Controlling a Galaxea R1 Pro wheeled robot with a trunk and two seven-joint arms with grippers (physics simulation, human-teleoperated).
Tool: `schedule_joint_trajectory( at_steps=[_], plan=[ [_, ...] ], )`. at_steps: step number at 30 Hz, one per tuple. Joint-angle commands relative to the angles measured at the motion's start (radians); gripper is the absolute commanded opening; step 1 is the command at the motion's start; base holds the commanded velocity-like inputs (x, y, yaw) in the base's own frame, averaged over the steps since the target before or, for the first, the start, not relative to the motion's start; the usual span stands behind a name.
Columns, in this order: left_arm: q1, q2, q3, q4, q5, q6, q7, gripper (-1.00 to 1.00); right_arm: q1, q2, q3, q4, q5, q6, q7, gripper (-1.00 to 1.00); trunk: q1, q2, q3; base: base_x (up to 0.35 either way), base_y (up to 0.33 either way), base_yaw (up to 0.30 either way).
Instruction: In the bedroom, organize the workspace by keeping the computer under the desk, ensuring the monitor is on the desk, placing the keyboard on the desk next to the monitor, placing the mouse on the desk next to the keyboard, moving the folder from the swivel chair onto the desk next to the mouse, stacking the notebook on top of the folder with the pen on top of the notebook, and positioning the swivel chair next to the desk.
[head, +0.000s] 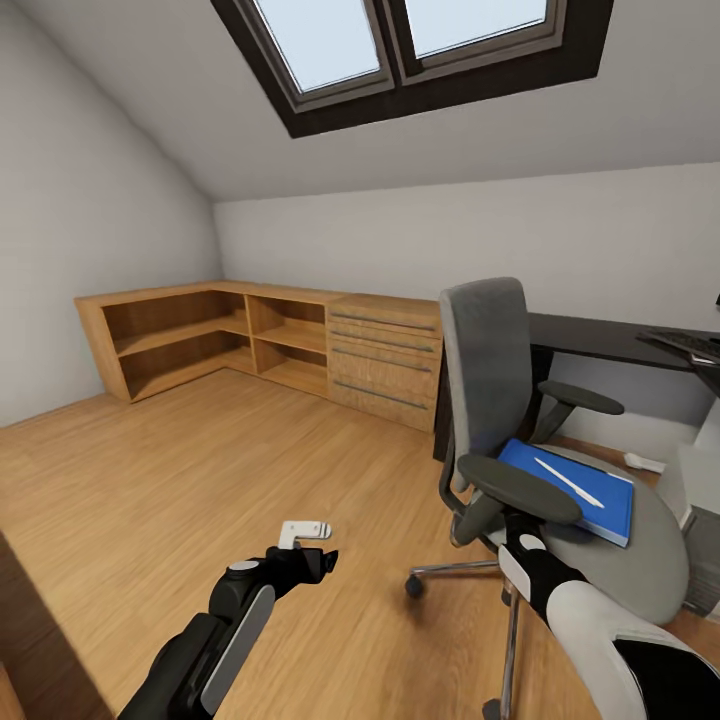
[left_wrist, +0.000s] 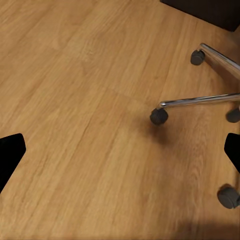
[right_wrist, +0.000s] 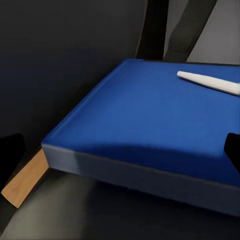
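The grey swivel chair (head: 490, 370) stands at the right, in front of the black desk (head: 590, 335). A thick blue folder (head: 580, 490) lies on its seat with the white pen (head: 568, 482) on top; I cannot make out a separate notebook. The keyboard (head: 690, 345) lies on the desk at the picture's edge. My right gripper (right_wrist: 120, 150) is open, its fingers either side of the folder's (right_wrist: 150, 120) near corner, not touching; the pen (right_wrist: 210, 82) lies beyond. My left gripper (head: 308, 530) hangs open over bare floor, near the chair's castors (left_wrist: 159, 116).
Low wooden shelves (head: 200, 335) and a wooden drawer cabinet (head: 385, 365) line the back wall. Open plank floor (head: 180, 470) spreads to the left. A grey-white box (head: 705, 510) and a small white object (head: 643, 462) sit under the desk. Skylights (head: 400, 40) are overhead.
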Motion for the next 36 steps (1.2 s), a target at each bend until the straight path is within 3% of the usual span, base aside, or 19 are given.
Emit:
schedule_joint_trajectory(
  at_steps=[1, 12, 36],
  plan=[
    [-0.001, 0.0, -0.001, -0.001, 0.011, 0.003, 0.009, 1.0, -0.001, 0.0, -0.003, 0.001, -0.002, -0.005, 0.002, 1.0, 0.0, 0.0, -0.001, 0.0, 0.0, 0.005],
    [-0.001, 0.0, -0.001, -0.001, 0.011, 0.003, 0.009, 1.0, -0.001, 0.0, -0.003, 0.001, -0.002, -0.005, 0.002, 1.0, 0.0, 0.0, 0.001, 0.0, 0.0, -0.023],
    [-0.001, 0.002, -0.001, -0.001, 0.009, 0.003, 0.009, 1.0, -0.001, -0.002, -0.005, 0.001, -0.002, -0.005, 0.002, 1.0, 0.0, 0.0, 0.025, 0.0, 0.0, -0.189]
  ],
)
